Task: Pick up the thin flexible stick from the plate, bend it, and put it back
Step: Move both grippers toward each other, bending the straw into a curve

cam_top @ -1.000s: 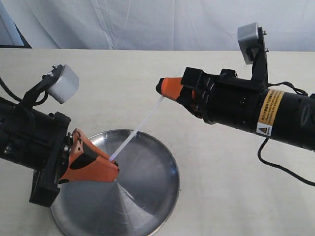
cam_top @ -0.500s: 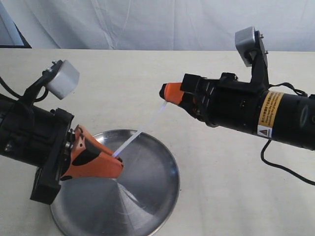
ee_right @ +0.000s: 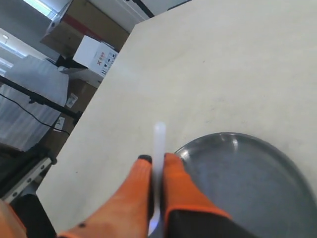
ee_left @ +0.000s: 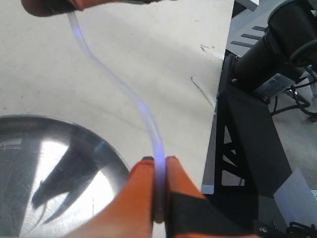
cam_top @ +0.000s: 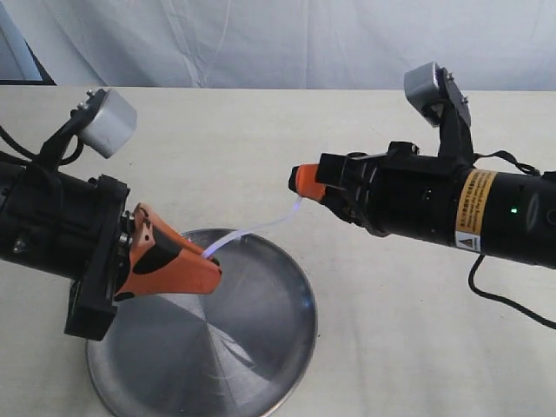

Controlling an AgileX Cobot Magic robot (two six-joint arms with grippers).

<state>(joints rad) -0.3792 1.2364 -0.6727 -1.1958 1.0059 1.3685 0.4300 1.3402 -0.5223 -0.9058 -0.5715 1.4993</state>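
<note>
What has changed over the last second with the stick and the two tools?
The left tool and right tool drew closer together, bowing the stick, straight before, into a curve. Both stay shut on its ends, and the plate has not moved.

The two orange right fingers (ee_right: 136, 193) are pressed together on the thin flexible stick (ee_right: 159, 141), with only the stick between them. The stick is pale and blurred, and a short piece of it comes out past the fingertips. Below lies the beige desk (ee_right: 213, 64). The plate (ee_right: 257, 188) rests on it, grey and dull here, and its rim appears just beside one fingertip. Beyond the edge of the desk there are a white box (ee_right: 94, 55) with red print, a brown cardboard box (ee_right: 84, 22) and a black cable (ee_right: 29, 116).
</note>
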